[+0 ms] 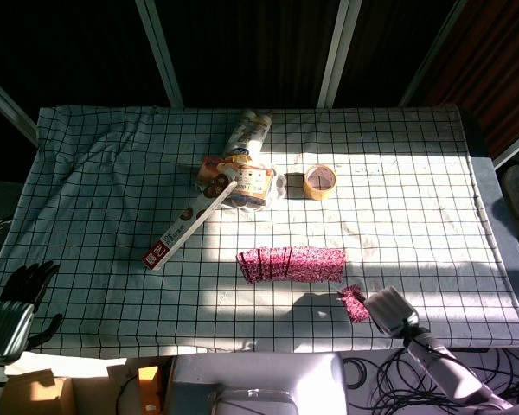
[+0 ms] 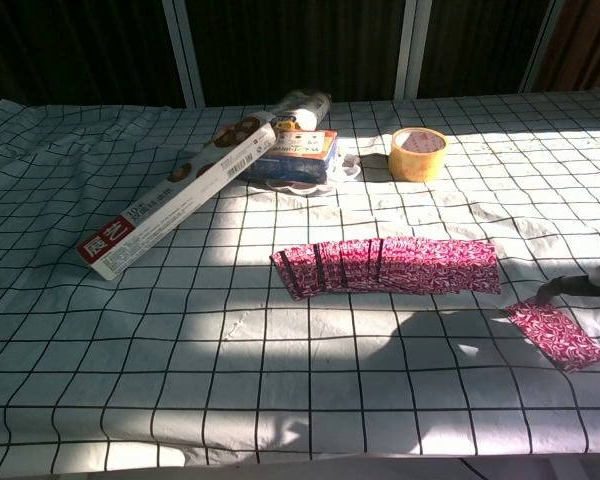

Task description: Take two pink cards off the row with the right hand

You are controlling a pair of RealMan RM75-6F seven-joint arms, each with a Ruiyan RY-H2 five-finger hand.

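The row of pink cards (image 1: 290, 263) (image 2: 385, 265) lies fanned out on the checked cloth at centre front. One pink card (image 1: 355, 303) (image 2: 557, 333) lies flat on its own, to the right of the row and nearer the front edge; whether another lies under it I cannot tell. My right hand (image 1: 392, 309) (image 2: 592, 289) is just right of that card, and a fingertip (image 2: 552, 294) touches its far corner without gripping it. My left hand (image 1: 22, 294) hangs off the table's front left corner, fingers apart, holding nothing.
Behind the row are a long white box (image 1: 190, 221) (image 2: 175, 198), a pile of snack packs (image 1: 242, 177) (image 2: 290, 150) and a roll of yellow tape (image 1: 319, 181) (image 2: 417, 153). The table's front edge runs close to the lone card.
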